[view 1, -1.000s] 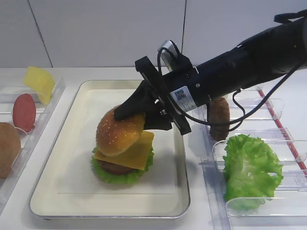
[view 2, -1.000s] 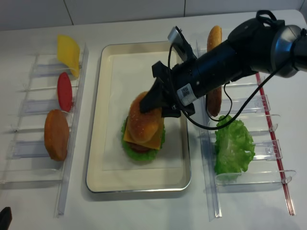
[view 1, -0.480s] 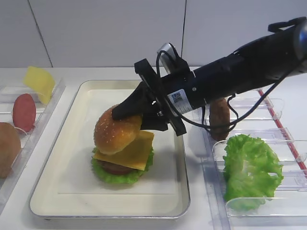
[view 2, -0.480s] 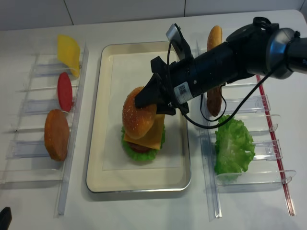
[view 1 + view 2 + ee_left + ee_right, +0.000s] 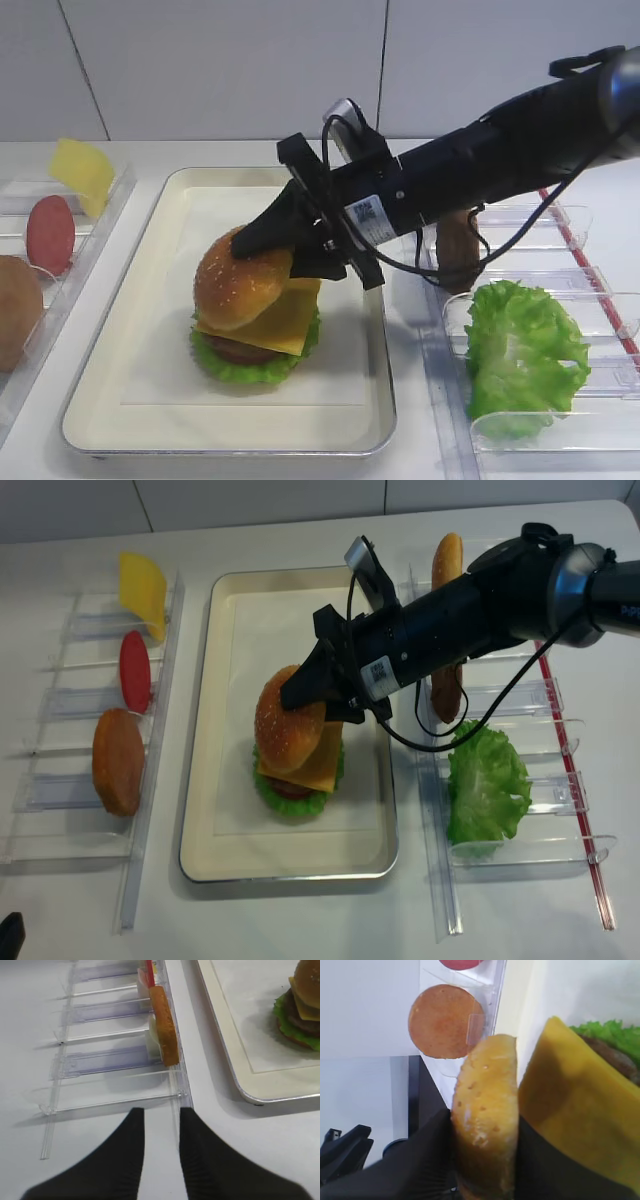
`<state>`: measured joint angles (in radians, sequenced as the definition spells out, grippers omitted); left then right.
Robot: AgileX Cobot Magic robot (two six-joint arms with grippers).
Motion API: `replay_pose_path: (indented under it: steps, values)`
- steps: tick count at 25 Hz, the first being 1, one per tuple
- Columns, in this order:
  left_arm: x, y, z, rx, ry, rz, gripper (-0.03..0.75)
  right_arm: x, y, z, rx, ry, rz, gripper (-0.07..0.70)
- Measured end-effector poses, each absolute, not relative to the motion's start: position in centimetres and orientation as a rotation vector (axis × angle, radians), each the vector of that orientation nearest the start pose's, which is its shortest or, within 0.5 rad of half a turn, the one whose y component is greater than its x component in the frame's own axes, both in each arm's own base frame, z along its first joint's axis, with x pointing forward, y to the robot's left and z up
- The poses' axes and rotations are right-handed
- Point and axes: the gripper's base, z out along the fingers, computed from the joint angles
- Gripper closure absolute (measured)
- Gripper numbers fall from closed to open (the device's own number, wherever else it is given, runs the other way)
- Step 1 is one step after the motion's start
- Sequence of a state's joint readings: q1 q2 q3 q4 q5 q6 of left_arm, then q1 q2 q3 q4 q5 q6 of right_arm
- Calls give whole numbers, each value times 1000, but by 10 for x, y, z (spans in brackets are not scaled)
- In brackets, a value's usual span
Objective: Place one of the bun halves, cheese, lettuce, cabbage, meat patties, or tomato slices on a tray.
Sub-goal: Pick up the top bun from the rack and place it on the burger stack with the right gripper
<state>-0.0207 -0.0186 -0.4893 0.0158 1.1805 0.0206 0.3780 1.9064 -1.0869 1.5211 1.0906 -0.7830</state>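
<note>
Right hand (image 5: 272, 243) is clamped on the sesame bun top (image 5: 243, 281), fingers (image 5: 410, 1160) on both flat sides per the wrist view. Bun top sits tilted over the stack, its lower edge on the cheese slice (image 5: 267, 325); how much of it rests there I can't tell.

Stack is in the tray (image 5: 110, 300), right of centre: lettuce (image 5: 250, 365) at the bottom, patty (image 5: 240, 351) on it, cheese over that with a corner sticking out toward the right rim. Room: bare liner to the left and front of the stack, less on the right, where the arm (image 5: 480, 165) comes in over the rim.

Left rack (image 5: 90, 730), just beside the tray's left rim: spare cheese slice (image 5: 142, 585) at the far end, tomato slice (image 5: 135, 670) next, flat bun half (image 5: 118, 761) nearest, all standing on edge in separate slots.

Right rack (image 5: 520, 810), close against the tray's right rim: a bun half (image 5: 446, 558) at the far end, a spare patty (image 5: 458, 245) partly behind the arm, loose lettuce (image 5: 522, 355) in the near slots.

Left hand (image 5: 161, 1160) hangs over the bare surface (image 5: 150, 1180) beside the near end of the left rack, fingers slightly apart, nothing between them.
</note>
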Motion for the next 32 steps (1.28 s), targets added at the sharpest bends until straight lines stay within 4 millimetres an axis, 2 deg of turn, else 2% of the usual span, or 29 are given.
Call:
replay_pose_path:
  steps: [17,25,32]
  values:
    - [-12,2,265,43,2156,19,545,307,208,181,-188,2575,1730,356]
    - [-12,2,265,43,2156,19,545,306,206,177,-204,2619,1669,288]
    - [-12,2,265,43,2156,19,545,316,208,188,-278,2686,1572,276]
